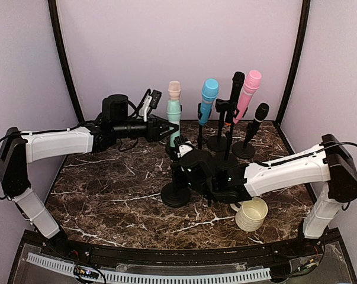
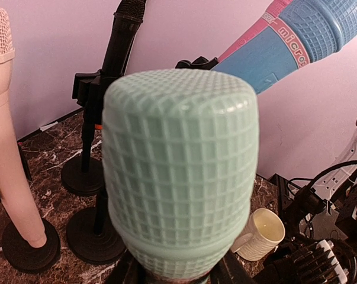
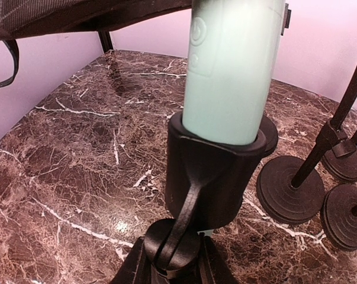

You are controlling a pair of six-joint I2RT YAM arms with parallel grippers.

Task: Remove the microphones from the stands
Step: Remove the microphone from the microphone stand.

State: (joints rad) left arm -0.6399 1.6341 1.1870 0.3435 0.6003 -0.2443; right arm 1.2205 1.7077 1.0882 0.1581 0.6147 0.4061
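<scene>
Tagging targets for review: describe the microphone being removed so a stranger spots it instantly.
On the dark marble table, find the stand nearest the arms. The mint-green microphone sits in its holder; the neighbours behind are peach, blue, pink and black.

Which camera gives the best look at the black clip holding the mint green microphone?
The right wrist view: the clip fills the centre, with the mint microphone seated in it. The top view mostly hides it behind the right gripper. The left wrist view shows only the microphone's head, no clip.
</scene>
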